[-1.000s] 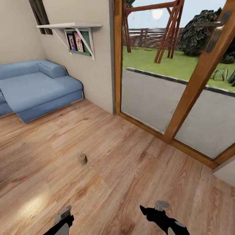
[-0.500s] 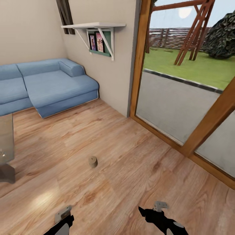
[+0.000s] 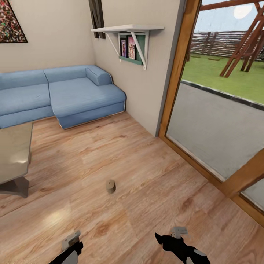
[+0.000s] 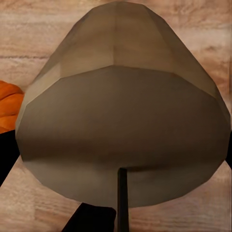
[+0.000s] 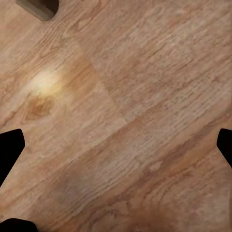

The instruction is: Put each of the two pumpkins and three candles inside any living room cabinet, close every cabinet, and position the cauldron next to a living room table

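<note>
One blue sofa (image 3: 58,93) lines the wall. We carry a candle (image 4: 123,116) clamped in our left gripper (image 4: 118,212), a pumpkin (image 4: 8,104) beside it; our right gripper (image 5: 116,140) hangs open. Another candle (image 3: 110,186) lies on the floor, unstowed.

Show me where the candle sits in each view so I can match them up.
Head view: the candle stands alone on the wood floor, lower centre.
Left wrist view: an olive-beige candle-like body looms right at the camera; I cannot tell whether it is that same candle.
Right wrist view: floor planks lie under the open right gripper.
Shared landmark: the wood floor.
</note>
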